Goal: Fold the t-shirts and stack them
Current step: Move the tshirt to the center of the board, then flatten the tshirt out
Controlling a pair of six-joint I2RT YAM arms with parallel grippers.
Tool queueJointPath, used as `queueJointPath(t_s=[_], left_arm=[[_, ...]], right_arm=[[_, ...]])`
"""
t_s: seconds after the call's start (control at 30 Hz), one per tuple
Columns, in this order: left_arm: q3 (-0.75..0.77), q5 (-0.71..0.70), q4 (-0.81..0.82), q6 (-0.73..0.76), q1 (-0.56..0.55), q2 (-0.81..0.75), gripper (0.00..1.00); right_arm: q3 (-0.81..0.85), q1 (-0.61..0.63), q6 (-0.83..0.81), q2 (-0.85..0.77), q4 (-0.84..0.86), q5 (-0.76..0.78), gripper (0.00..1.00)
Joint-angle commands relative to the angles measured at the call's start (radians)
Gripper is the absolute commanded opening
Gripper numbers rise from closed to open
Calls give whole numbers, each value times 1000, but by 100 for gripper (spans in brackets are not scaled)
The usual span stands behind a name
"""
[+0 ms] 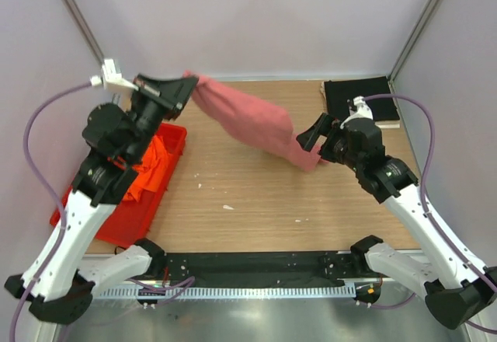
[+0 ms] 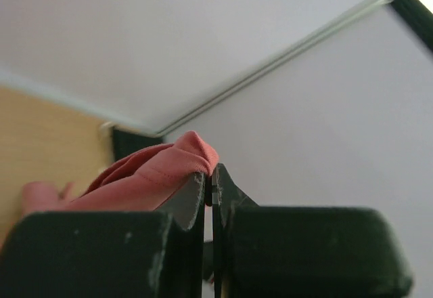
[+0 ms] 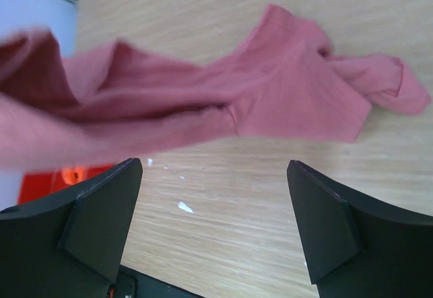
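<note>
My left gripper (image 2: 211,179) is clamped on the rose-red shirt (image 1: 252,123) — it slants from far-left down to my right gripper (image 3: 213,176), jaws apart.

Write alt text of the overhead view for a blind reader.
The left gripper holds a rose-red t-shirt up by one end; the other end lies by the open right gripper. An orange t-shirt sits in a red tray, a black t-shirt far right.
</note>
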Motion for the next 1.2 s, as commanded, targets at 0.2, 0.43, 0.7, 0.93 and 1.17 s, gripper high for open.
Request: queueJointPath(t_s=[0.2,0.43,0.7,0.93,1.17], left_arm=[[-615,-263,-489,20,5,-306,0],[-727,-187,-516,25,5,-311,0],[-749,-165,-502,40,5,-237,0],[-741,-125,-447,65,5,-191,0],[-680,-90,-382,62,5,-121,0]], right_arm=[[-171,-2,186,144,-49,281,87],[-209,-63,273,320,21,301,83],[-235,-127,212,506,182,301,75],[-266,-195,137,591,294,325,37],[-183,-206,141,364,-58,459,1]])
